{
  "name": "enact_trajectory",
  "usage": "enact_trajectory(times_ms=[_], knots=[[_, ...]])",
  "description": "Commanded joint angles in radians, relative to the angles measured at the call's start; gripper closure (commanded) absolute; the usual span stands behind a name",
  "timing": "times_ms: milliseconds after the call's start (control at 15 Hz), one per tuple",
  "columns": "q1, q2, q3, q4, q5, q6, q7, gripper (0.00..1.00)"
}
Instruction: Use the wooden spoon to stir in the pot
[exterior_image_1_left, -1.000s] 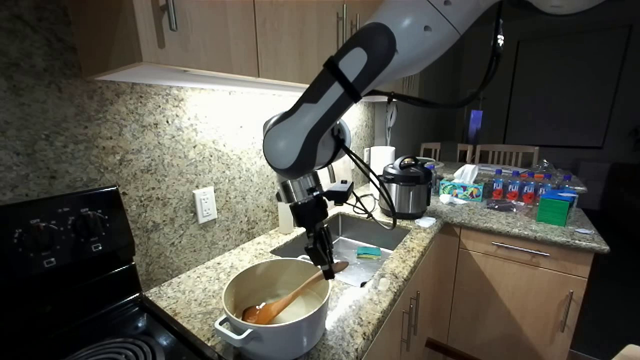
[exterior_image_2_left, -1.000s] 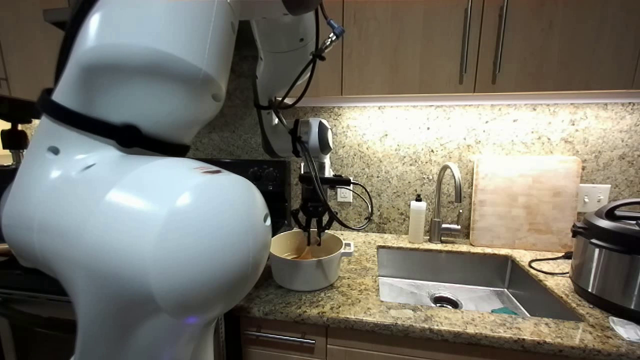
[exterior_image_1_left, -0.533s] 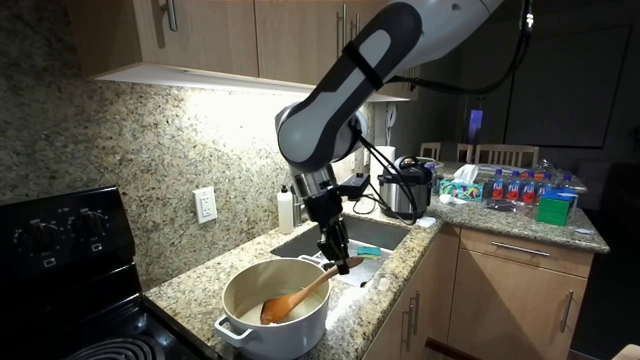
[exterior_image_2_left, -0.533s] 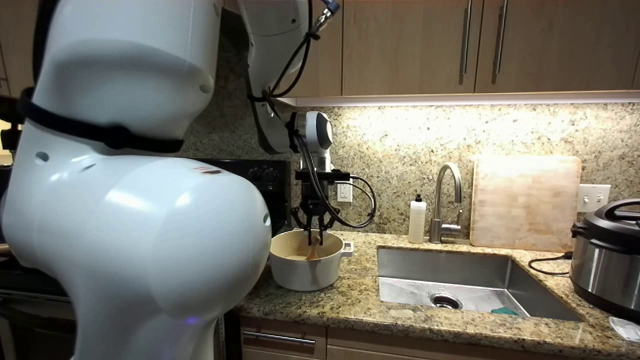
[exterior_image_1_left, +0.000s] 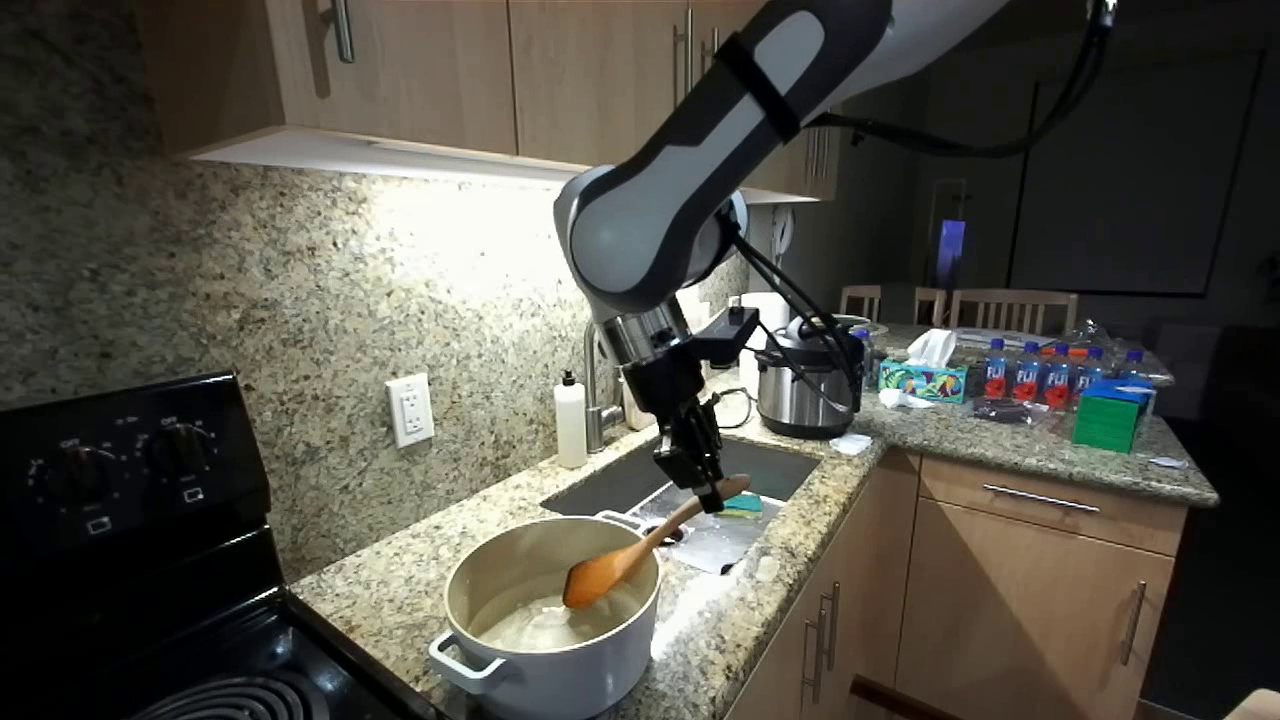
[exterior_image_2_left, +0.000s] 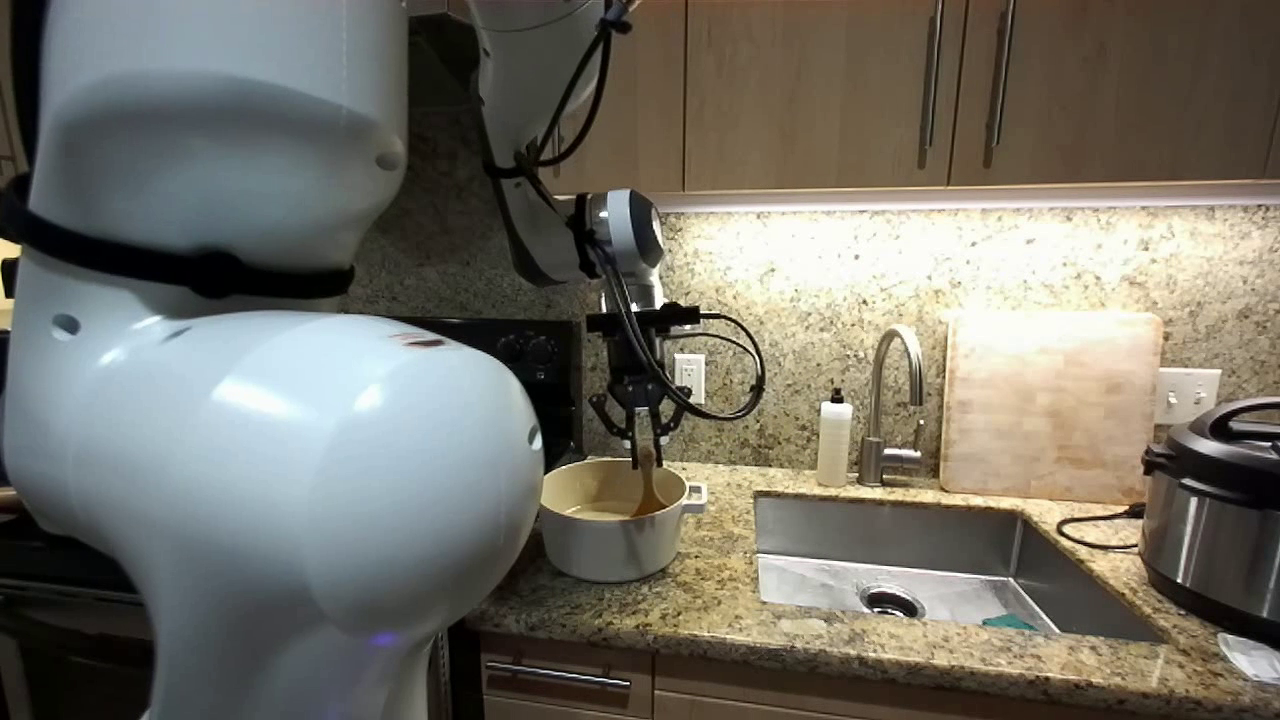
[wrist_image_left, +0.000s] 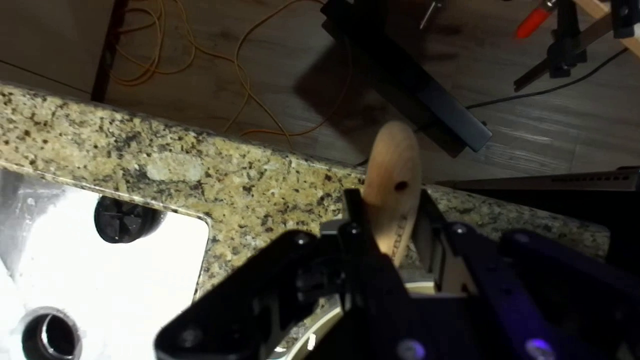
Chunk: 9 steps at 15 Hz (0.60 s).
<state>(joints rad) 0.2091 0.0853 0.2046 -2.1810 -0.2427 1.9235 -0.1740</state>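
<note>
Where pot (exterior_image_1_left: 585, 680) stands, speckled counter (exterior_image_1_left: 420, 570), dim room (exterior_image_1_left: 1090, 200)

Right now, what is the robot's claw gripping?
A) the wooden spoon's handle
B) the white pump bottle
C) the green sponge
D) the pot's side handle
A, because the wrist view shows the gripper with its jaws closed on both sides of the wooden spoon's handle.
</note>
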Motion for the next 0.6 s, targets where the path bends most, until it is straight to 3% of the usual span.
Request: enact_trajectory(times_ms=[0,533], knots=[[0.026,0.059,0.012,0.101,-0.064,-0.132,0.066,0.90],[0.078,0.244,0.025,0.327,-0.086,-0.297,0.048,0.90]])
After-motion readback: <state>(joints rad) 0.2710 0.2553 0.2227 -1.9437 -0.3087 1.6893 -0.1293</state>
